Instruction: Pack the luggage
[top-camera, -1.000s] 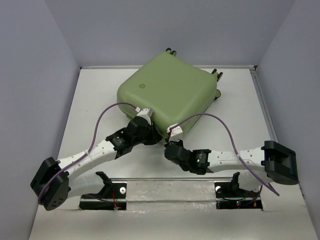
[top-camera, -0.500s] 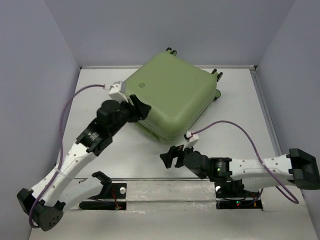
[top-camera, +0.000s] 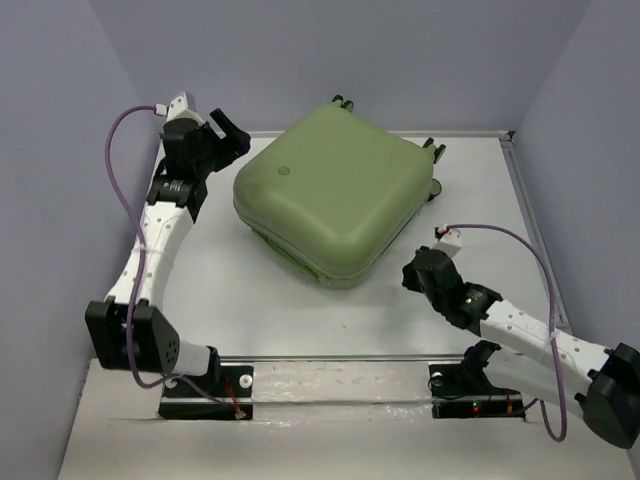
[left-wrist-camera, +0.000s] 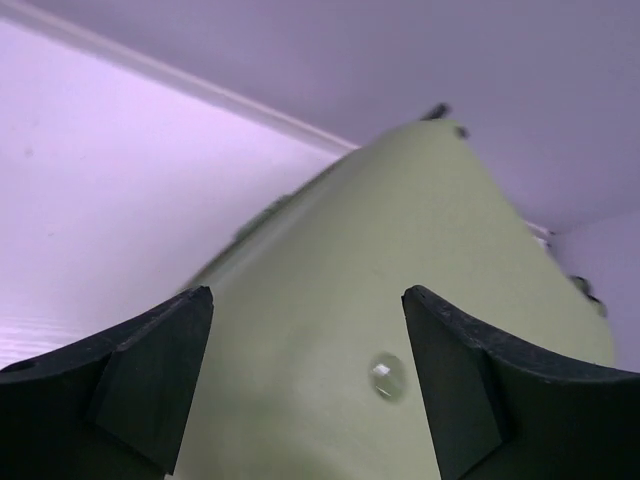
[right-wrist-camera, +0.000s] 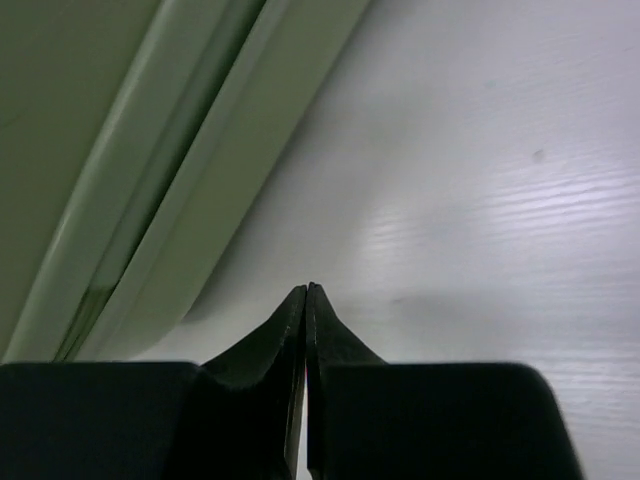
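Note:
The luggage (top-camera: 335, 190) is a light-green hard-shell suitcase lying shut and flat on the white table (top-camera: 250, 310), with its wheels (top-camera: 432, 148) at the far right. My left gripper (top-camera: 232, 133) hovers open off its far-left corner and holds nothing. In the left wrist view the two fingers (left-wrist-camera: 150, 385) frame the green shell (left-wrist-camera: 400, 260) and its small round emblem (left-wrist-camera: 387, 377). My right gripper (top-camera: 408, 277) is shut and empty, low over the table beside the suitcase's near-right edge. In the right wrist view its tips (right-wrist-camera: 306, 290) meet next to the shell's seam (right-wrist-camera: 170, 170).
Grey-blue walls (top-camera: 90, 120) enclose the table on the left, back and right. A metal rail (top-camera: 340, 385) carrying both arm bases runs along the near edge. Purple cables (top-camera: 120, 180) loop from each wrist.
The left arm swung from the suitcase's near side to its far-left corner and opened. The right arm drew back to the right; its jaws opened briefly and shut again.

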